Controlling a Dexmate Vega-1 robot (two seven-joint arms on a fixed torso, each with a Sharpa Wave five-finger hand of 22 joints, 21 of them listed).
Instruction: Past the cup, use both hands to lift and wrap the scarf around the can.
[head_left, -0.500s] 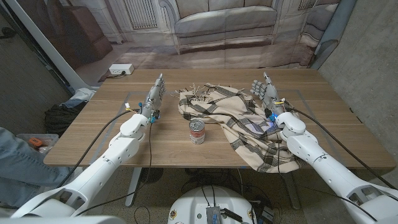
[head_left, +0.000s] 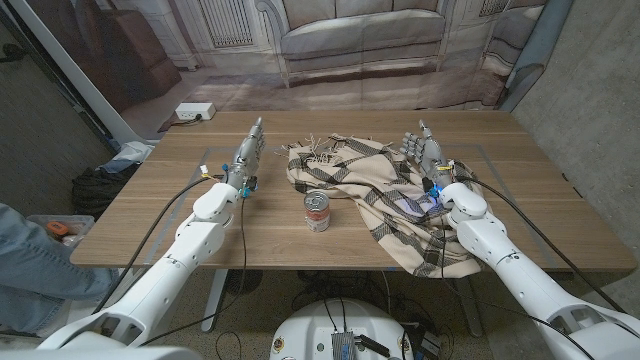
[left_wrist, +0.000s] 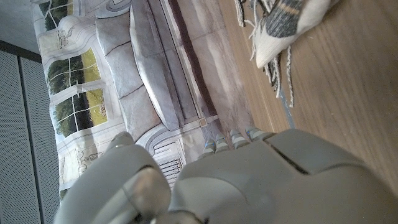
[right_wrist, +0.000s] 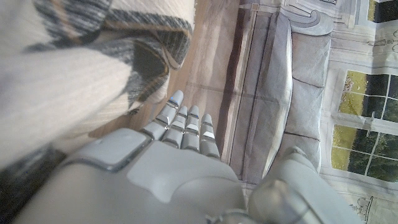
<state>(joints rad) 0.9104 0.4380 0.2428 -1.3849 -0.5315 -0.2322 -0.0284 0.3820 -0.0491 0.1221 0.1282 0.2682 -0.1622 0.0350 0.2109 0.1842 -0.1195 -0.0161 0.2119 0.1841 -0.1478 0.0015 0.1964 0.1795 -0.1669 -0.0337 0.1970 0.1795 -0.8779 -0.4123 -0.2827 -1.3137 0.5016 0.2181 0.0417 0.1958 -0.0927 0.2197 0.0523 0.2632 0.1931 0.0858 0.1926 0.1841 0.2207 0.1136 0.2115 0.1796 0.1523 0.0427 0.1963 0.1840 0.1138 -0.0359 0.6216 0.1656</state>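
A cream scarf (head_left: 385, 190) with dark checks and fringe lies crumpled across the table's middle and right, hanging over the front edge. A small red and white can (head_left: 317, 211) stands upright just in front of its left part. My left hand (head_left: 250, 152) stands on its edge left of the scarf, fingers straight, holding nothing. My right hand (head_left: 426, 154) is at the scarf's right rim, fingers extended and apart, gripping nothing. The scarf's fringed corner (left_wrist: 280, 25) lies to the right of the left hand (left_wrist: 249, 180). Scarf folds (right_wrist: 74, 68) lie beside the right hand (right_wrist: 168, 162).
The wooden table (head_left: 160, 215) has bare wood on its left side and a strip at the far right. A white power strip (head_left: 195, 112) lies on the table's back left corner. A person's leg in jeans (head_left: 25, 260) is at the left edge.
My right hand has shifted slightly and stands a little more upright at the scarf's edge. The left hand, scarf and can have not moved.
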